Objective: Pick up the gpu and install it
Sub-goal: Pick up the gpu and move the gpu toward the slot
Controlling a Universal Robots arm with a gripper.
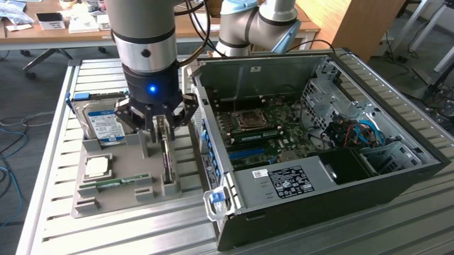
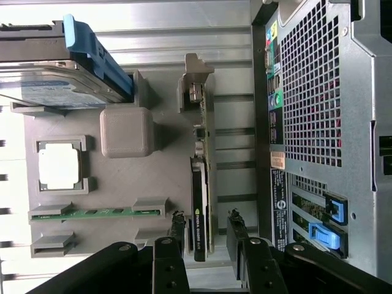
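The gpu (image 2: 199, 184), a thin green card with a dark face and silver bracket, stands on edge in the grey moulded holder (image 1: 106, 199) on the slatted metal surface (image 1: 92, 69). The black hand (image 1: 158, 121) is released, its fingers (image 2: 237, 236) astride the card without gripping it. Pick-up and installation in the open black computer case (image 1: 341, 196) are both outstanding.

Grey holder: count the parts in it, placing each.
4. Hard drive standing at the grey holder's far end; processor flat in its middle; memory stick in the slot farther from the camera; gpu on edge beside the computer case, flanked by the open gripper. None look hidden.
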